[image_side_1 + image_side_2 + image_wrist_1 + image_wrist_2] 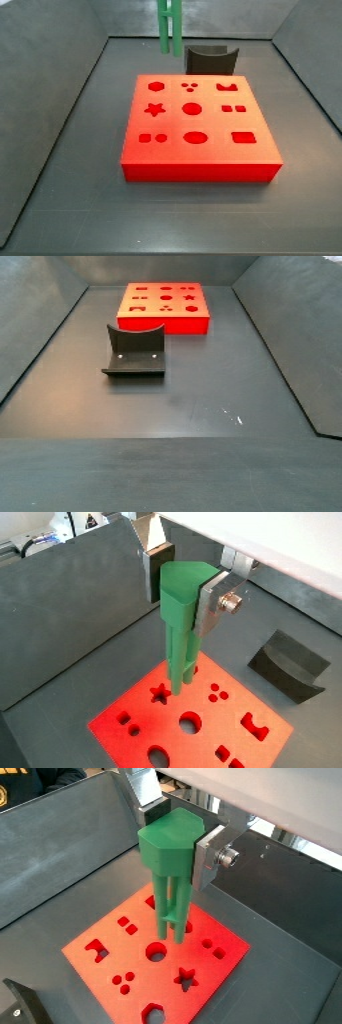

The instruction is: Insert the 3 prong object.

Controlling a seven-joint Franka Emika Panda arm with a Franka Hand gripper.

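Green 3 prong object (171,863) clamped in gripper (181,853).

In a side view only the prongs of the 3 prong object (167,28) show; its upper part and the claw holding it are cut off by the picture's top edge. In the side view from the far end, neither claw nor green piece can be seen.

In both wrist views the claw (189,597) is clamped on the piece, and both silver fingers show, one on each side of the green piece's top.

The red block (187,717) is cut off at a wrist picture's lower edge, and the dark grey holder (19,1004) is clipped at a corner.

The block's holes (166,298) are small but can still be told apart from the tabletop's far end.
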